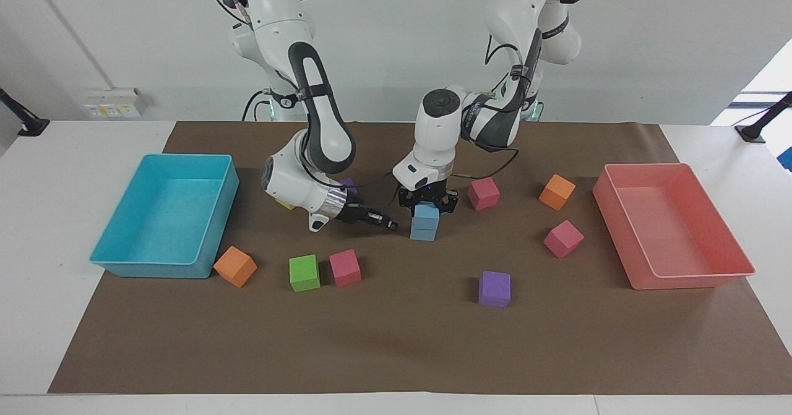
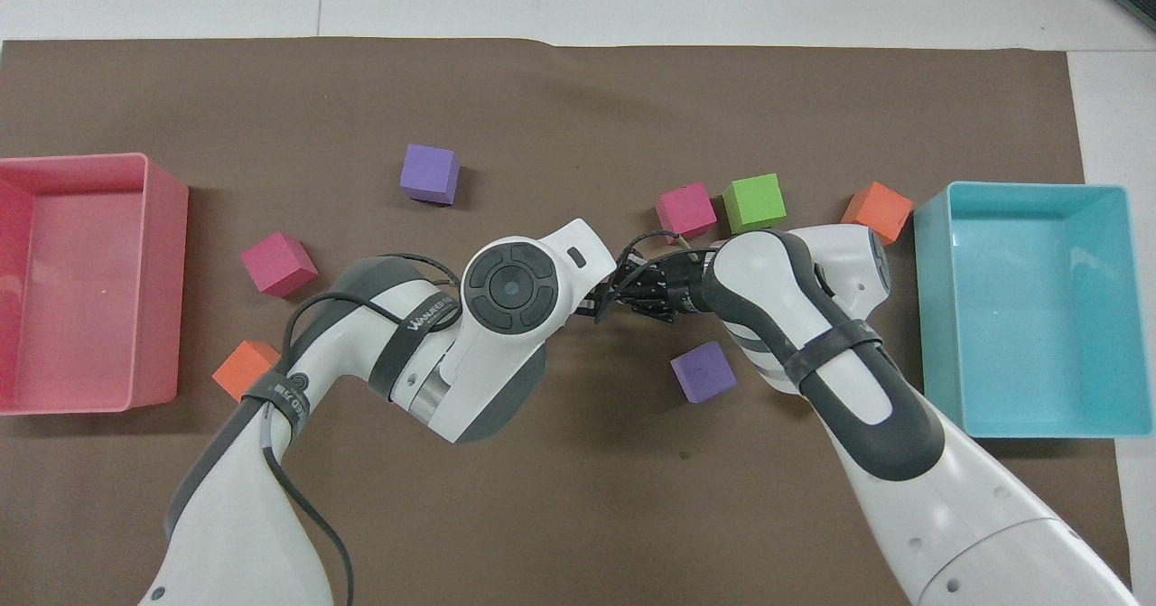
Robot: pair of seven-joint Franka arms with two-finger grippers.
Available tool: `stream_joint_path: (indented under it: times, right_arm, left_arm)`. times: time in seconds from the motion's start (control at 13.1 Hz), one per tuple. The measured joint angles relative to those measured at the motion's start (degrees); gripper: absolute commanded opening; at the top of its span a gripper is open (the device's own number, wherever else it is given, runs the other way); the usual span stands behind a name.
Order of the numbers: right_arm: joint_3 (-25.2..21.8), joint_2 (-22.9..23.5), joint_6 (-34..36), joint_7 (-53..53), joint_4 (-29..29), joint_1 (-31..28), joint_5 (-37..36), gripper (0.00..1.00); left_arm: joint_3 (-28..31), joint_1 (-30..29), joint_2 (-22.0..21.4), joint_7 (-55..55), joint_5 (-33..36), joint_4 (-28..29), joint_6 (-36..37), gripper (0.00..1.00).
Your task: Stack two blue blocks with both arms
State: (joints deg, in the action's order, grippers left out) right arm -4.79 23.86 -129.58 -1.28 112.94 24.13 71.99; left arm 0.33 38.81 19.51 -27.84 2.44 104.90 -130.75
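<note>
Two blue blocks (image 1: 424,222) stacked mid-mat; left gripper (image 1: 427,203) down around upper one, clamped or loosening, could not tell; right gripper (image 1: 385,222) pressed together beside; judged light, squashy foam, best pinched at flat sides

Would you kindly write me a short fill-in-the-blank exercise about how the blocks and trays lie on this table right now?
1. The upper blue block sits on a second block of the colour ____.
2. The green block lies beside a block of the colour ____.
3. The orange block nearest the right arm's end lies beside the ____ tray.
4. The left gripper is over the ____ blocks.

Missing words: blue; pink; cyan; blue
</note>
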Motion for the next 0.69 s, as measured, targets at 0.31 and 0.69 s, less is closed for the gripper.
stream_joint_path:
  times: [0.31,0.69]
  right_arm:
    - [0.0,0.0,0.0,0.0,0.0,0.0,0.0,0.0]
    - [0.0,0.0,0.0,0.0,0.0,0.0,0.0,0.0]
  left_arm:
    - [0.0,0.0,0.0,0.0,0.0,0.0,-0.1,0.89]
    - [0.0,0.0,0.0,0.0,0.0,0.0,-0.1,0.96]
